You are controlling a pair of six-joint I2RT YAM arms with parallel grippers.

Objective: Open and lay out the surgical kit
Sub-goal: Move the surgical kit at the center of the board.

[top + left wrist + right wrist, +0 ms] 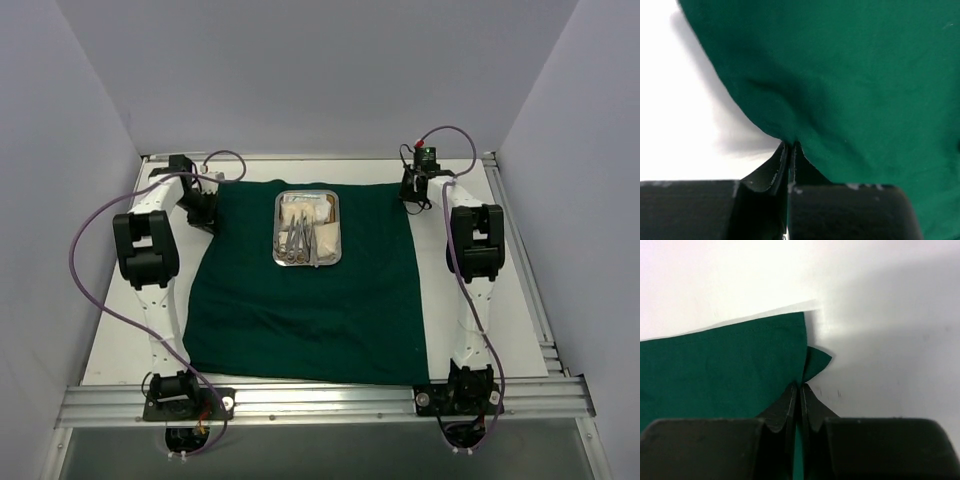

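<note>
The surgical kit's dark green cloth (300, 320) lies spread flat on the table. On its far middle stands the steel tray (277, 232), holding slim silver instruments (298, 242) and white gauze (328, 237). My left gripper (205, 212) is at the cloth's far left corner. In the left wrist view that gripper (790, 146) is shut on the cloth's edge (850, 75). My right gripper (414, 192) is at the far right corner. The right wrist view shows it (801, 386) pinching the cloth (715, 370), and a small green tip (817, 359) pokes out beside the fingers.
White walls enclose the table on the left, back and right. An aluminium rail (320, 400) runs along the near edge and carries both arm bases. Purple cables (85, 260) loop beside each arm. Bare white tabletop (890, 300) borders the cloth.
</note>
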